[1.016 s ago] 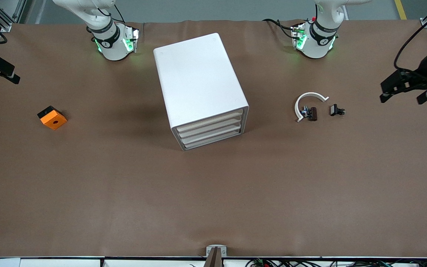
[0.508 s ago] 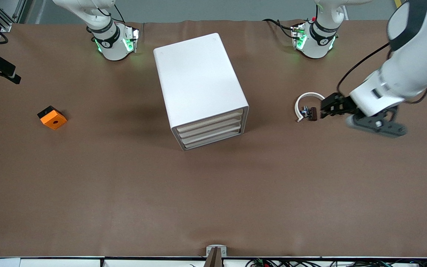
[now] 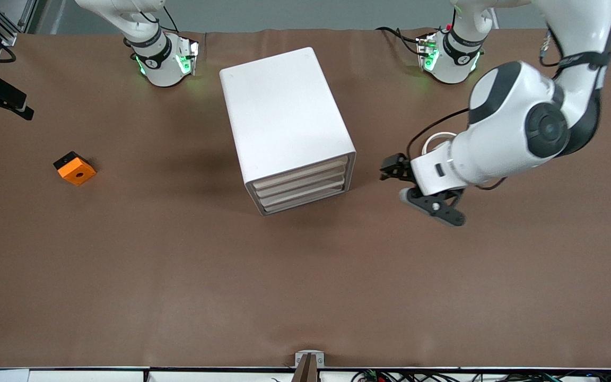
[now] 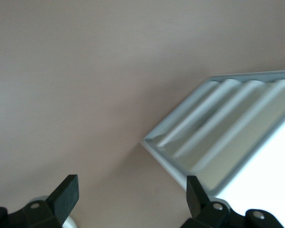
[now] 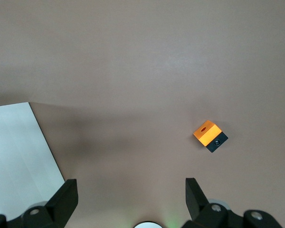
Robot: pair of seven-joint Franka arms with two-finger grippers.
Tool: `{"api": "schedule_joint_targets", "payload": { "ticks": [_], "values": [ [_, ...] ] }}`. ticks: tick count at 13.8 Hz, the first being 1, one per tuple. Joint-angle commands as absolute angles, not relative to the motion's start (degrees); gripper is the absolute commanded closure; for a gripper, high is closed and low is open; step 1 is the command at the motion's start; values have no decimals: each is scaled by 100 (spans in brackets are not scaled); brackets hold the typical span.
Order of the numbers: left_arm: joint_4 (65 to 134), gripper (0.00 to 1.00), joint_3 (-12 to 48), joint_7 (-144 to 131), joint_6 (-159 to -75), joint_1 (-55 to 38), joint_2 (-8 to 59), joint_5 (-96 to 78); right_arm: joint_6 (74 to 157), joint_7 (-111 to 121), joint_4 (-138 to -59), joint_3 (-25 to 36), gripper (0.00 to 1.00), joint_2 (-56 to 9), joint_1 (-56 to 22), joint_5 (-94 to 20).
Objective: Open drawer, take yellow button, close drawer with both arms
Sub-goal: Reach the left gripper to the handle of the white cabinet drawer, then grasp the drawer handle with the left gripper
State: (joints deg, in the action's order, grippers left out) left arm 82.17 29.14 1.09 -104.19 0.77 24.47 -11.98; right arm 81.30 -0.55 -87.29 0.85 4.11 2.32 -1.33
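The white cabinet [image 3: 284, 116] stands mid-table with its three drawers shut. The top drawer [image 3: 300, 171] is flush with the two below. The drawer fronts also show in the left wrist view [image 4: 228, 137]. The button is hidden. My left gripper [image 3: 393, 171] is open and empty, high over the table beside the cabinet's front, toward the left arm's end. In its own view [image 4: 130, 187] only bare table lies between the fingers. My right gripper [image 3: 16, 109] is open and empty, up over the right arm's end of the table, also shown in its own view [image 5: 130, 187].
An orange square block with a centre hole [image 3: 75, 168] lies toward the right arm's end; it also shows in the right wrist view [image 5: 210, 135]. A white arc clip [image 3: 434, 139] is mostly covered by the left arm. Brown cloth covers the table.
The left arm has swung in from the left arm's end of the table toward the cabinet's front and now covers the black clips. The right gripper has hardly moved.
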Motion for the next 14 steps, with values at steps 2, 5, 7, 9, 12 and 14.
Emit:
{"api": "schedule_joint_targets", "payload": {
  "ticks": [2, 5, 7, 9, 12, 14],
  "values": [
    [7954, 0, 3041, 1306, -10521, 141, 3285, -2579, 8130, -26, -8824, 88, 0, 527, 167, -167],
    [7963, 0, 3041, 1827, -10634, -8, 3551, -3014, 8139, -26, -8824, 88, 0, 527, 79, -167],
    [7954, 0, 3041, 2020, -10678, -114, 3717, -3023, 8139, -26, -8824, 97, 0, 527, 79, -167],
    [7954, 0, 3041, 2039, -10862, -263, 3805, -3032, 8139, -26, -8824, 97, 0, 527, 79, -167],
    [7954, 0, 3023, 2065, -11030, -492, 4051, -3032, 8130, -35, -8824, 97, 0, 527, 79, -167],
    [7954, 0, 3032, 2083, -11065, -492, 4087, -3067, 8139, -26, -8824, 97, 0, 527, 79, -167]
  ]
}}
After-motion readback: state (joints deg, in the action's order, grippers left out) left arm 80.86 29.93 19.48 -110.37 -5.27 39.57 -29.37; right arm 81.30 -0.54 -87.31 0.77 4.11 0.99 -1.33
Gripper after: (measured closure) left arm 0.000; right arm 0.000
